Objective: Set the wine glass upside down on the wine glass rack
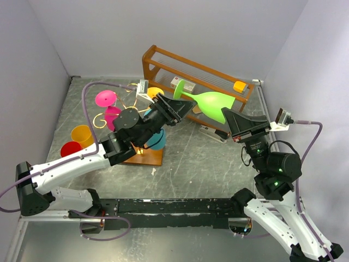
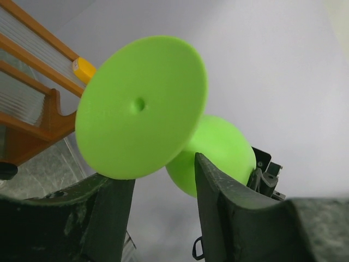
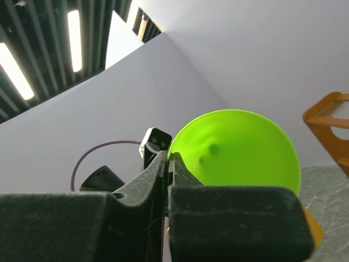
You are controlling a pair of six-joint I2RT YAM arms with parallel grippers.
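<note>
handover, by the look of it. left gripper (image 2: 161,176) apart, one finger on each side of the green wine glass (image 2: 142,106), just behind its round foot; stem hidden by the foot, so cannot tell whether touching yet. right gripper (image 3: 168,158) pinched together on the rim of the bowl, holding the glass sideways in mid-air over the table, foot toward the left arm, just in front of the brown wooden shelf (image 1: 147,65).

to do it well: centre on the stem before squeezing, close behind the foot to stop the disc slipping through. clamp firmly, and only then let go of the rim. keep the right side steady meanwhile, no twisting of the thin wall. on release, back off straight along the bowl's axis.

further out: wine glass rack (image 1: 147,157) under the left forearm, pink glasses (image 1: 105,98) hung on its gold scrolls. pick a free scroll, turn the bowl down, slide the stem in without knocking them. likely risk: bumping the blue glass (image 1: 158,141) near the base.
</note>
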